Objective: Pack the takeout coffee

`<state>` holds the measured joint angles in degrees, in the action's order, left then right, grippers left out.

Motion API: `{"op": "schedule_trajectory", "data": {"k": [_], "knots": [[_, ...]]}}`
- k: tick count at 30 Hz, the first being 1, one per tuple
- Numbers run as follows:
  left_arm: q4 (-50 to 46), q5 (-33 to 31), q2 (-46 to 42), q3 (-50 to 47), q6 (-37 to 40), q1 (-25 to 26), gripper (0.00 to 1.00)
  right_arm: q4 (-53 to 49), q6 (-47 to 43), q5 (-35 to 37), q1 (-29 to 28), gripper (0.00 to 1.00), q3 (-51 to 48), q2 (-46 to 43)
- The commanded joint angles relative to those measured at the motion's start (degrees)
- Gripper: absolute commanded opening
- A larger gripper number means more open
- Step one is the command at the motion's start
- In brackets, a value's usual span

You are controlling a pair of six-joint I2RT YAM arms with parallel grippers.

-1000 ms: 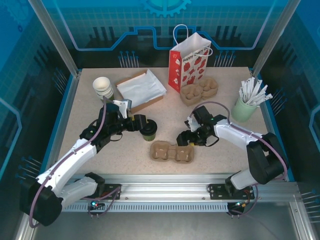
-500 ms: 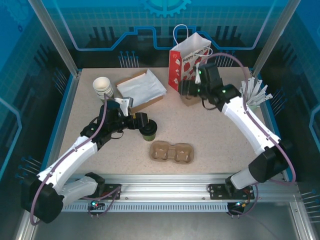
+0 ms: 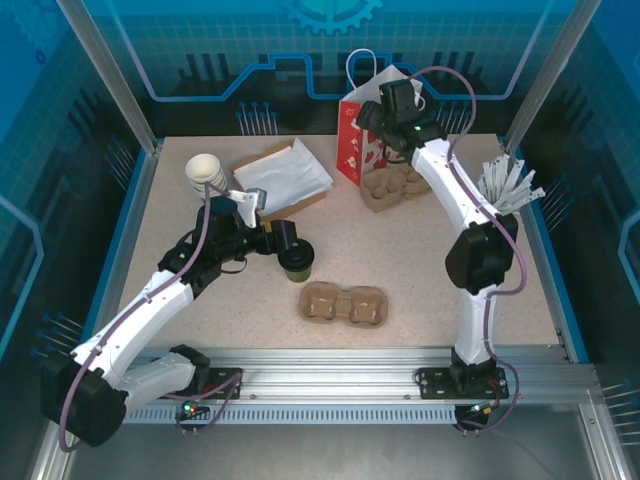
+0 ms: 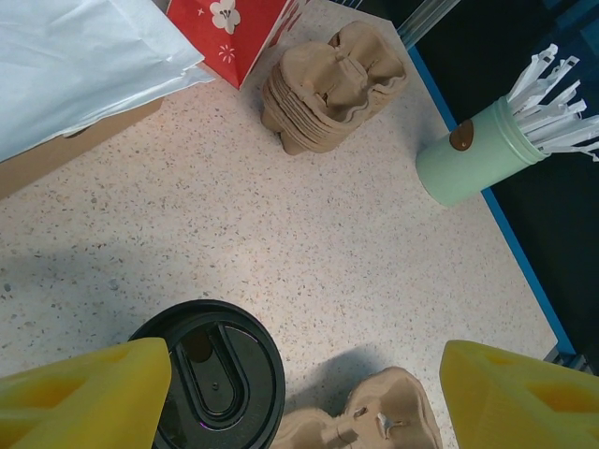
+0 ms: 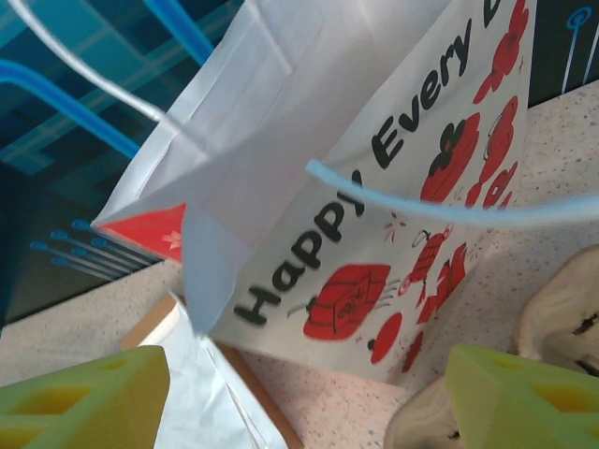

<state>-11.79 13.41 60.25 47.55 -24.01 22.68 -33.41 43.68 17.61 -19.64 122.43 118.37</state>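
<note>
The takeout coffee (image 3: 297,264), an olive-green cup with a black lid, stands on the table left of centre. My left gripper (image 3: 289,247) hovers over it, open. In the left wrist view the black lid (image 4: 213,383) lies just inside the left yellow finger (image 4: 84,398), and a pulp carrier lies in the wide gap to the right finger. The strawberry-print bag (image 3: 365,150) stands upright at the back. My right gripper (image 3: 376,112) is raised at its top edge, open. In the right wrist view the bag's open mouth and printed side (image 5: 374,187) are close ahead of it.
A two-cup pulp carrier (image 3: 343,303) lies just right of the coffee. A stack of carriers (image 3: 397,183) sits beside the bag. A pale green cup of white sticks (image 3: 493,218) is at the right, stacked white cups (image 3: 205,174) and a box with white paper (image 3: 283,178) at the back left.
My right arm swung from beside the pulp carrier at mid-table up and back to the bag's top. The left gripper and the coffee have hardly moved.
</note>
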Motion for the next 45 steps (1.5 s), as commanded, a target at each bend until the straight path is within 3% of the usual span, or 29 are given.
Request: {"op": "schedule_trajectory", "data": {"k": [1, 13, 27, 45], "knots": [[-0.53, 1.7, -1.09, 1.86, -0.69, 0.37, 0.77, -2.86, 6.55, 4.02, 1.05, 0.78, 7.72, 4.33], [-0.91, 2.05, -1.74, 1.26, -0.86, 0.53, 0.77, -7.61, 11.95, 4.63, 3.02, 0.7, 23.89, 16.6], [-2.18, 2.24, -2.86, 0.8, -1.11, 0.75, 0.77, -7.99, 11.57, 5.13, 4.26, 0.38, 28.19, 19.98], [-1.83, 2.88, -2.42, 0.8, -0.61, 0.94, 0.77, -8.68, 8.04, 3.77, 5.08, 0.07, 28.55, 17.45]]}}
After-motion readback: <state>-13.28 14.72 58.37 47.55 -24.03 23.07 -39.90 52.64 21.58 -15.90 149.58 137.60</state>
